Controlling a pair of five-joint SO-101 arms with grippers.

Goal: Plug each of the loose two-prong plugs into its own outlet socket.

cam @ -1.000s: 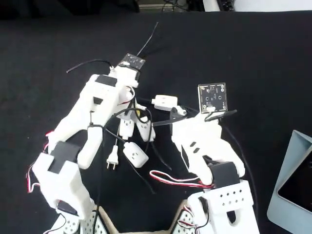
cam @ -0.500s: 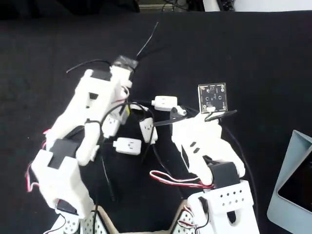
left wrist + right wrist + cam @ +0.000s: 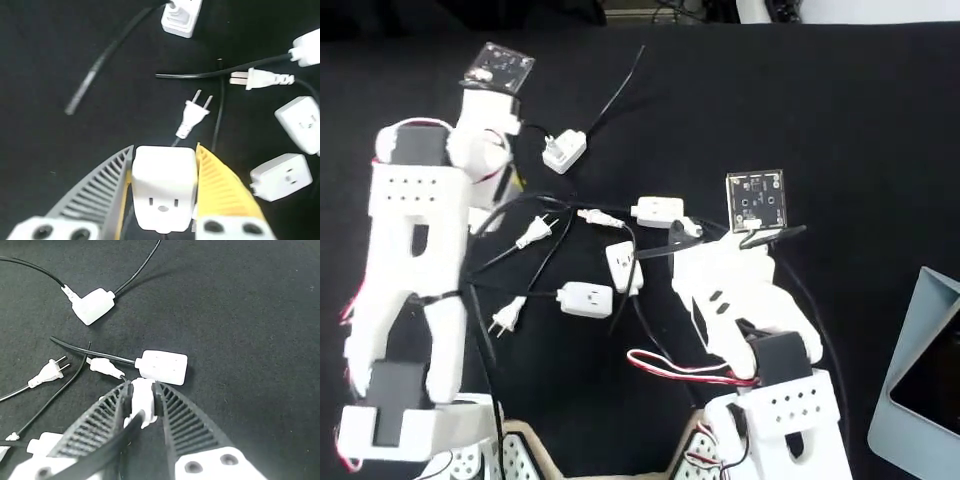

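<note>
Left gripper [image 3: 165,150] clamped on a white outlet socket [image 3: 163,192], right gripper [image 3: 141,386] pinching a white plug [image 3: 143,407] just beside a second socket [image 3: 161,367].

You have a black cloth [image 3: 860,110] spread over the whole table, matte and evenly lit, with only soft shadows on it. The wrist views look down on the same dark weave. At the near edge a strip of tan board [image 3: 610,472] shows past the cloth. By the right edge of the high view stands a blue-grey bin [image 3: 910,350] — dark inside. Beyond the cloth's far edge lies a white surface [image 3: 880,8].
</note>
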